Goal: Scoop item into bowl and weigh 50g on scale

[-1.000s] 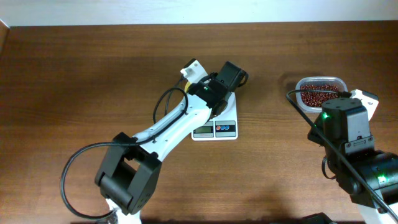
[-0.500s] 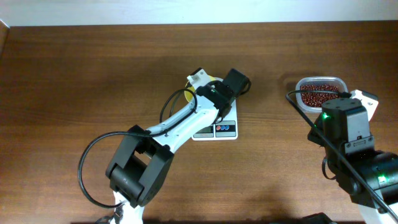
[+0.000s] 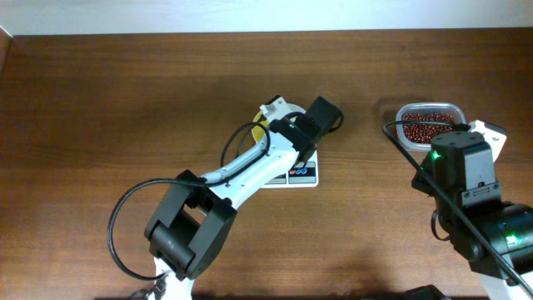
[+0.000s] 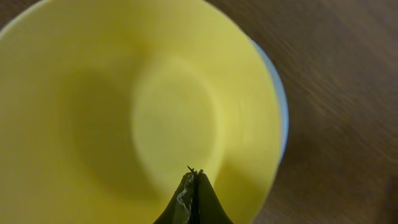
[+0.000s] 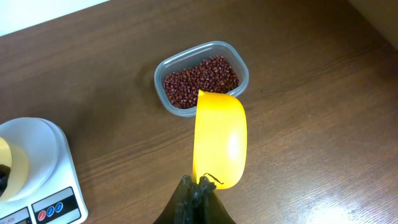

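The pale yellow bowl [image 4: 124, 112] fills the left wrist view, and my left gripper [image 4: 194, 177] is shut on its near rim. In the overhead view the left gripper [image 3: 279, 123] holds the bowl [image 3: 261, 132] over the back of the white scale [image 3: 301, 173]. My right gripper [image 5: 199, 183] is shut on a small yellow scoop [image 5: 221, 134], held above the table short of the dark red-brown beans [image 5: 200, 78]. The beans [image 3: 428, 125] lie in a clear container at the right. The scale [image 5: 37, 155] and a tilted edge of the bowl [image 5: 12, 171] show at the left of the right wrist view.
The clear plastic container [image 5: 239, 62] stands near the table's far right side. The left arm's links and cable [image 3: 233, 171] stretch across the table toward the scale. The right arm's wrist and forearm fill the lower right.
My left gripper has moved right and toward the front with the bowl, further over the scale. The right arm has not moved.
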